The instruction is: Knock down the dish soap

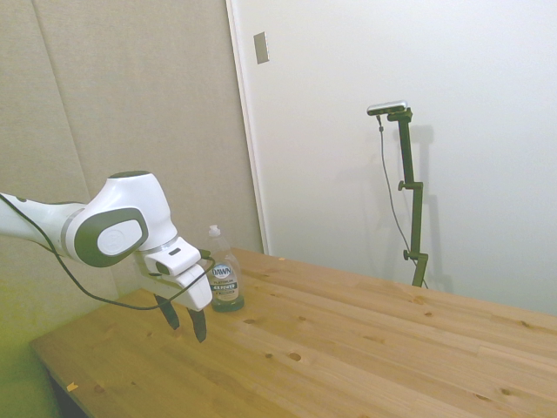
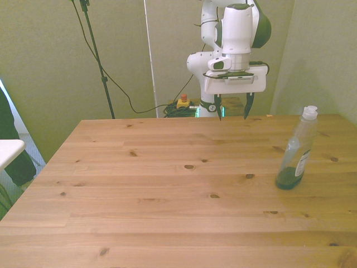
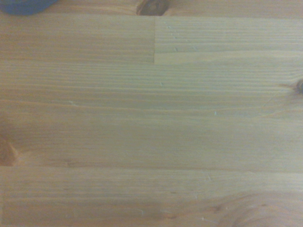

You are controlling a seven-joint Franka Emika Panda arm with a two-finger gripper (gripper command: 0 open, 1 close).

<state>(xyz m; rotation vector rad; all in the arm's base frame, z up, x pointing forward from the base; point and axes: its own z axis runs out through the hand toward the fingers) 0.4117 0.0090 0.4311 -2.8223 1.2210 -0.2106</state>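
Dish soap (image 2: 297, 152) stands upright on counter (image 2: 167, 184); released tool (image 2: 232, 106) is well apart, knocking not yet done.

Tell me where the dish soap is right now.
The dish soap stands upright on the wooden table near the front view's right edge, apart from the open gripper, which hangs above the table's far edge.

The dish soap (image 1: 225, 280) carries a blue-and-white label reading "Dawn" in the side view; its smaller print below is too small to read.
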